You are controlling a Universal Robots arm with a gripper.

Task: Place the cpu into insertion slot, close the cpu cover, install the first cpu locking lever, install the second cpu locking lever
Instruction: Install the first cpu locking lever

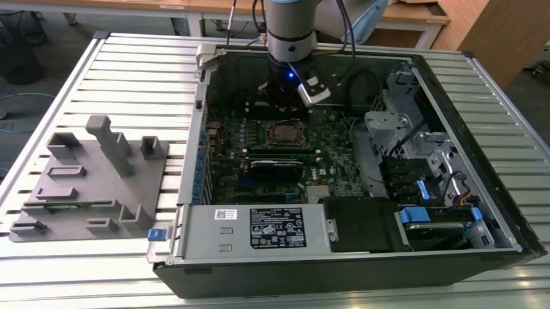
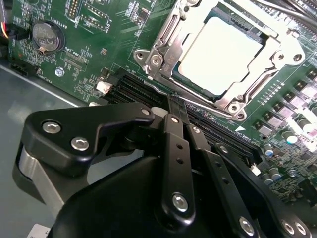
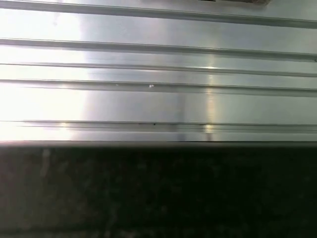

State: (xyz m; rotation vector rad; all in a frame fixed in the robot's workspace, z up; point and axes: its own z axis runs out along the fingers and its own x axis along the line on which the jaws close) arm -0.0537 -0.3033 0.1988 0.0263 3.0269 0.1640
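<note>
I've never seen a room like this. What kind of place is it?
Probably a robot lab or workshop: a robot arm reaches into an open computer on a ribbed table, with desks behind.

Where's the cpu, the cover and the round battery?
cpu (image 2: pixel 225 52), second wrist view, middle of its silver top.
cover (image 2: pixel 170 43), second wrist view, a side bar of the frame.
battery (image 2: pixel 47 35), second wrist view, its round face.

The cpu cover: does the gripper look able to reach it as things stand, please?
Probably yes: the gripper hovers beside the cpu cover, which lies closed around the cpu, with nothing between them.
</note>
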